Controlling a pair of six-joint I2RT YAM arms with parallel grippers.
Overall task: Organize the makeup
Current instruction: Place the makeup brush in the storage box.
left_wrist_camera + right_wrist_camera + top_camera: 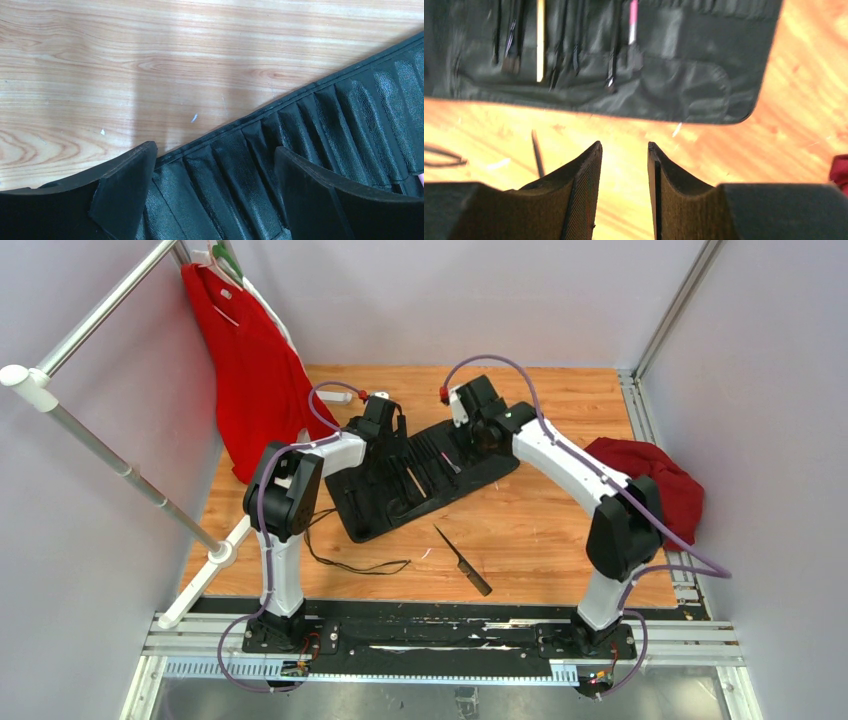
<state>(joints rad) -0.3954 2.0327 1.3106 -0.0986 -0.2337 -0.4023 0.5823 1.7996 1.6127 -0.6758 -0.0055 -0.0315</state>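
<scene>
A red shirt [255,370] hung at the left. The left gripper [212,150] stood over the slots of the case [704,75], close to its edge, jaws spread wide with nothing between them. A cord [350,562] lay on the table [540,530] by the case's near-left corner. Several brushes [633,20] sat tucked in the case, one pink-handled. A loose comb [462,560] lay on the wood near the case's front edge. The right gripper [624,145] hung over wood just beside the case, jaws narrowly parted and empty. A red cloth [660,480] lay at the right.
</scene>
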